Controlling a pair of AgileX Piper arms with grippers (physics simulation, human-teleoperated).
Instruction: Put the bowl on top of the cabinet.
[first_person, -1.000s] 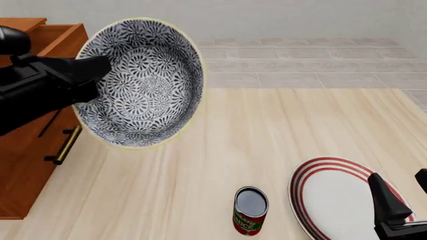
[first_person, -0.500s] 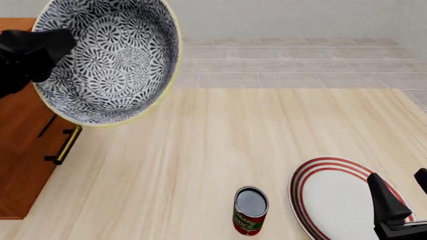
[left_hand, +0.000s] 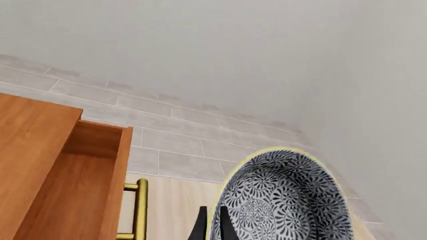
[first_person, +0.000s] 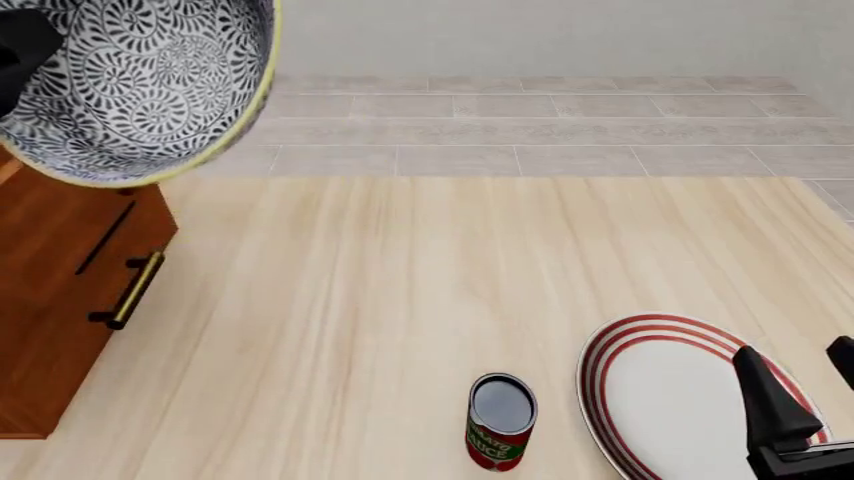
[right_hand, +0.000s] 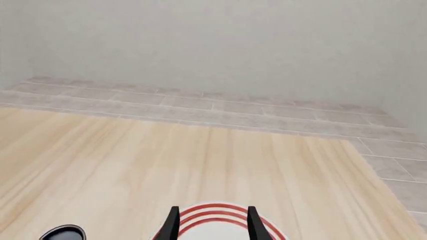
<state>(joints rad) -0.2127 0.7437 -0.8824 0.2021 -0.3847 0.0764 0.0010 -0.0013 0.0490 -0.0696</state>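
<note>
- Since a second ago the bowl (first_person: 134, 85) has travelled up and to the left in the front view, from beside the cabinet (first_person: 60, 300) to higher up, still to its right; the right arm has not shifted.
- Left tool (left_hand: 212, 227): its two dark fingers stand close together, clamped on the bowl's rim, as the left wrist view shows. In the front view only a dark corner of this tool shows at the left edge.
- Right tool (right_hand: 211, 225): fingers apart, gripping nothing, hanging over the near part of the plate (first_person: 667, 395).
- Count: one bowl, one cabinet, one plate, one can (first_person: 501, 420), two tools.
- Bowl: held in the air, tipped well over, its mouth facing the front camera and a little right, so the patterned inside shows; its lower rim overlaps the cabinet's top in the front view. Whether it touches the wood cannot be told.
- Cabinet's top drawer is pulled out, seen in the left wrist view.
- Can stands upright on the surface (first_person: 400, 300) just left of the plate.
</note>
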